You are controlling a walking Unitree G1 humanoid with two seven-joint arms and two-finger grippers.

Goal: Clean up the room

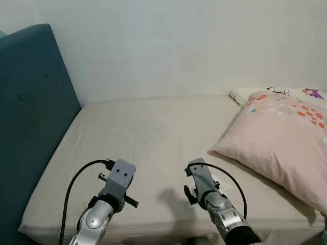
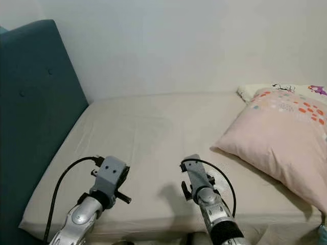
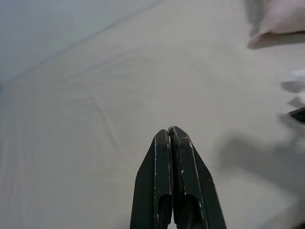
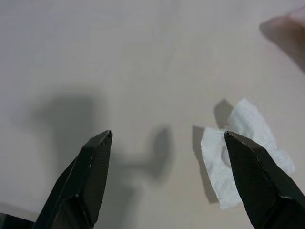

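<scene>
Both arms reach out low over the beige bed [image 1: 153, 132], with the teal headboard [image 1: 30, 127] on the left and a pink pillow [image 1: 281, 138] on the right. The right gripper [image 4: 167, 138] hovers with fingers spread wide, a crumpled white tissue [image 4: 240, 152] lying on the sheet just beside one fingertip. The left gripper [image 3: 170, 131] is pressed together, holding nothing.

Soft, even indoor light falls on the beige fitted bedsheet [image 1: 153, 132], where blurred arm shadows lie; wrist views look slightly hazy.
</scene>
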